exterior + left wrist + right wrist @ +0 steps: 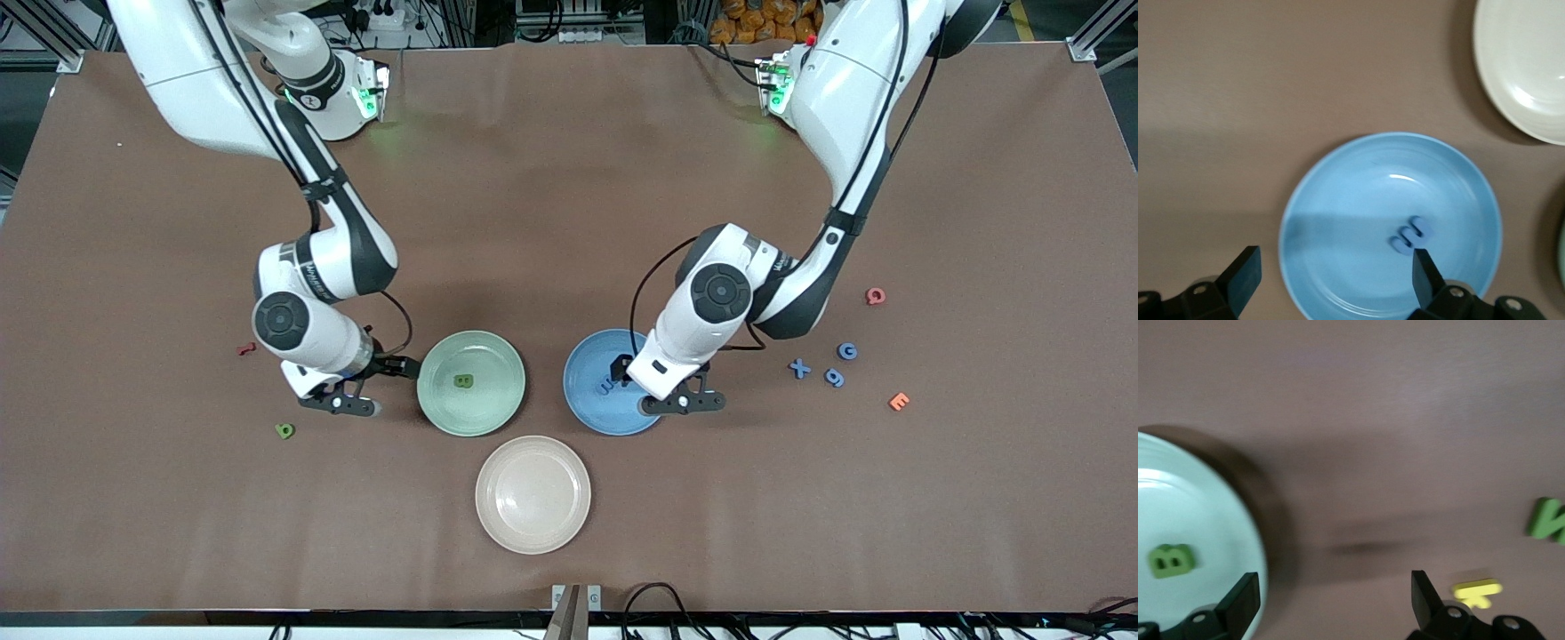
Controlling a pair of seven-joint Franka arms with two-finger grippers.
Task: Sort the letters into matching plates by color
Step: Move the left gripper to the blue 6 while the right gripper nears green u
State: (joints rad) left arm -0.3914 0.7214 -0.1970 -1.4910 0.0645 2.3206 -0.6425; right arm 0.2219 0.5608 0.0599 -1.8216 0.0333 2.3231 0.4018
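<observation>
Both tools gape empty — left tool [622,378] over the blue plate [587,404], right tool [378,384] beside the green plate [444,400]. The loose blue letters [834,377] look light, squashy — best pinched across their flat edges.

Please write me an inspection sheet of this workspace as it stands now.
Surface: brown table, flat.
Job's things: green plate holds one green letter; blue plate holds one blue letter; three blue letters and a green one lie loose.
Clutter: beige plate, red and orange letters.
Grippers: left gripper over blue plate, jaws open; right gripper beside green plate, jaws open.
Cables: black cable on the left arm.
Surroundings: metal frame and orange packages beyond the table.
</observation>
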